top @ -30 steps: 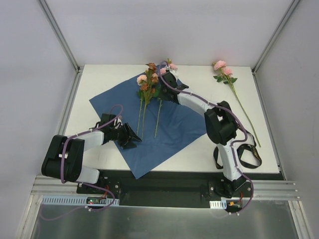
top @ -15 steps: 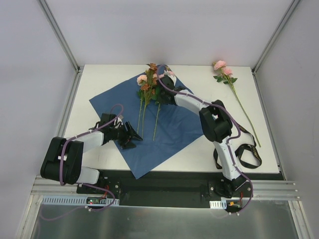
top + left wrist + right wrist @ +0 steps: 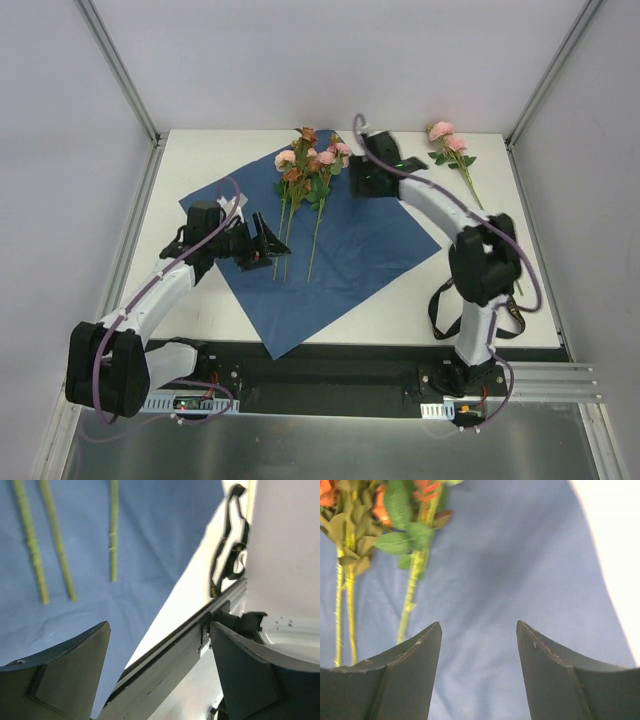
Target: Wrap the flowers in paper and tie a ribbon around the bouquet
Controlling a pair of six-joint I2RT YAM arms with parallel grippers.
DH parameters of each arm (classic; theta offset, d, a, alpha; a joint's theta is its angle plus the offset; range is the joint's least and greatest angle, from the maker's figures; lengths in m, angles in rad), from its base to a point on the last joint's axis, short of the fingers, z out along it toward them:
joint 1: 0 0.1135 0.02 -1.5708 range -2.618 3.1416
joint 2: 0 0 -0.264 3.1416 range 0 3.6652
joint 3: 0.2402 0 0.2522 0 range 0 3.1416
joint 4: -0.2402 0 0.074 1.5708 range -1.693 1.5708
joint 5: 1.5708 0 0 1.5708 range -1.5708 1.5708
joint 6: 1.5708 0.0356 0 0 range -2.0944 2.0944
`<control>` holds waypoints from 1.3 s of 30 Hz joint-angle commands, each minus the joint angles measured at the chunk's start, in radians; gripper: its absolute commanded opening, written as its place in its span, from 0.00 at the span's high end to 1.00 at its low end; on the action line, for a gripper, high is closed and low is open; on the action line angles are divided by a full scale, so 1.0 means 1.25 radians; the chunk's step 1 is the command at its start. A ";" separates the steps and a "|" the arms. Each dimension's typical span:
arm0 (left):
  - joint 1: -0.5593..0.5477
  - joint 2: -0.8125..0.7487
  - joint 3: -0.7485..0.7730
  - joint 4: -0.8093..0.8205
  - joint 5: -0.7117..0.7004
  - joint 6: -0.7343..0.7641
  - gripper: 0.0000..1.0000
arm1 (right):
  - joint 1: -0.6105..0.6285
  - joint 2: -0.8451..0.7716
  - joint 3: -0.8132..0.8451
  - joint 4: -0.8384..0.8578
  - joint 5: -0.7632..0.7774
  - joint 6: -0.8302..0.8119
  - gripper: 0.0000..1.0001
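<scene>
The top view is bright and even, with only faint soft shadows on the white table (image 3: pixel 210 310). In the wrist views the table glows so bright it goes blank, and the close dark fingers (image 3: pixel 395 680) look sharp.

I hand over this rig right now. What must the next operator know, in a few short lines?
Left hand: open, empty, over the paper, left of the stems.
Right hand: open, empty, over the paper, right of the blooms.
Paper: flat on the table, dark blue face up.
Three flowers lie on it, blooms at the far corner.
One more pink flower lies off the paper, far right.
Ribbon: by the right arm's base.
Done: three flowers laid on the paper.
Left: add the last pink flower, wrap them, then tie the ribbon.
</scene>
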 commanded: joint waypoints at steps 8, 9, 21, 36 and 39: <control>-0.156 0.122 0.318 -0.043 0.171 0.092 0.18 | -0.540 -0.168 -0.093 -0.106 -0.162 -0.476 0.36; -0.167 0.144 0.327 -0.047 0.172 0.097 0.19 | -0.556 -0.152 -0.083 -0.106 -0.168 -0.502 0.36; -0.171 0.271 0.342 -0.069 0.197 0.168 0.20 | -0.622 0.113 0.084 -0.137 -0.154 -0.607 0.43; -0.171 0.312 0.359 -0.101 0.181 0.169 0.21 | -0.614 0.235 0.235 -0.189 -0.143 -0.617 1.00; -0.171 0.290 0.354 -0.115 0.165 0.156 0.21 | -0.610 0.168 0.242 -0.158 -0.067 -0.574 1.00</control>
